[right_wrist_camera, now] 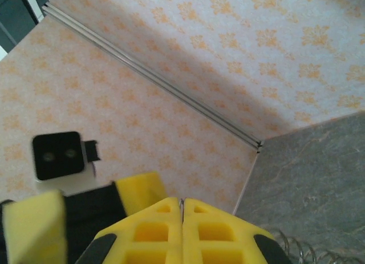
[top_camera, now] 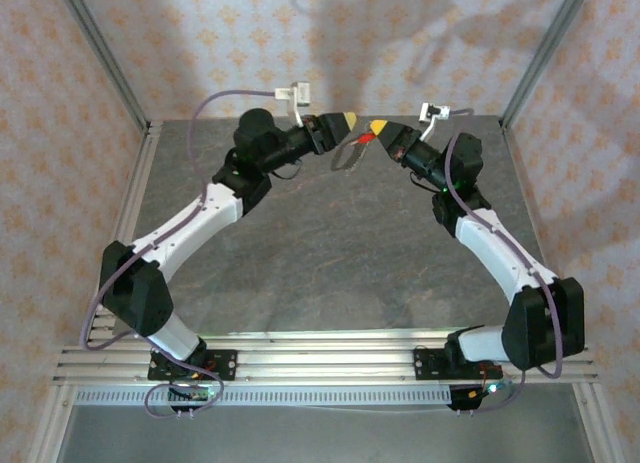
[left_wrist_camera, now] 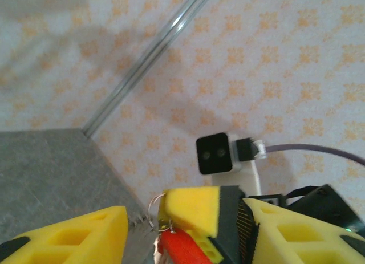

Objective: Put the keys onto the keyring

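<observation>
Patience looked the thing: left hand (top_camera: 345, 119) stood apart, right hand (top_camera: 378, 130) was pinched shut with the key (left_wrist_camera: 179, 247) at its tip, ring (top_camera: 349, 161) dangling between them over the far counter (top_camera: 330, 268), so I reckoned only small, steady nudges would do.

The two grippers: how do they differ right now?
The left gripper has its jaws standing wide apart, while the right gripper has its jaws pressed together. The right gripper pinches the red key; the left gripper clasps nothing. Both have yellow jaws and point toward each other.
</observation>
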Robot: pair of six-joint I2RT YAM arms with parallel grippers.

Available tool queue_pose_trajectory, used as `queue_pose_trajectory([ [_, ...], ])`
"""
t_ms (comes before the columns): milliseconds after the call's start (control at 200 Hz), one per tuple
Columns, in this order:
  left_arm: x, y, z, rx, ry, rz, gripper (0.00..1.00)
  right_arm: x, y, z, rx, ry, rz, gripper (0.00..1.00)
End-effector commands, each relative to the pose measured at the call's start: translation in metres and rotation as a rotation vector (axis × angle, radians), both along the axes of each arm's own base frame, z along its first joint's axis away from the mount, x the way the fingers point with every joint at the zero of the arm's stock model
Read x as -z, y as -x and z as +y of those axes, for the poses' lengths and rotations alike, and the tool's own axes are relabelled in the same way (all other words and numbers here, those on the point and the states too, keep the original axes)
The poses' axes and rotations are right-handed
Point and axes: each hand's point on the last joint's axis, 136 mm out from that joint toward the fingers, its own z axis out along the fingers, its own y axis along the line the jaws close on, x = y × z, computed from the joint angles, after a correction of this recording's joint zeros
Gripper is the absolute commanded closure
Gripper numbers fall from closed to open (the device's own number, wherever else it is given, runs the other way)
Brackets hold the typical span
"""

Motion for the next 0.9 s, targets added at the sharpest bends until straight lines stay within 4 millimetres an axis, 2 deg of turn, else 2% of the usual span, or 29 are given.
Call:
queue_pose_trajectory([
  [0, -0.015, 0.003, 0.011, 0.058, -0.041, -0.048, 0.44, -0.02, 0.006, 0.004, -0.099, 0.006, -0.048, 1.0],
  [110, -0.01, -0.002, 0.011, 0.11, -0.086, -0.052, 0.44, -0.021, 0.004, 0.004, -0.148, 0.011, -0.046, 1.0],
  [400, -0.002, -0.006, -0.008, 0.259, -0.145, -0.037, 0.47, -0.026, 0.012, 0.012, -0.246, 0.03, -0.074, 1.0],
  [696, 0.015, 0.007, -0.038, 0.359, -0.203, -0.035, 0.51, -0.024, 0.018, 0.011, -0.246, 0.025, -0.091, 1.0],
  [896, 0.024, 0.009, -0.048, 0.38, -0.204, -0.021, 0.54, -0.024, 0.02, 0.01, -0.238, 0.025, -0.096, 1.0],
])
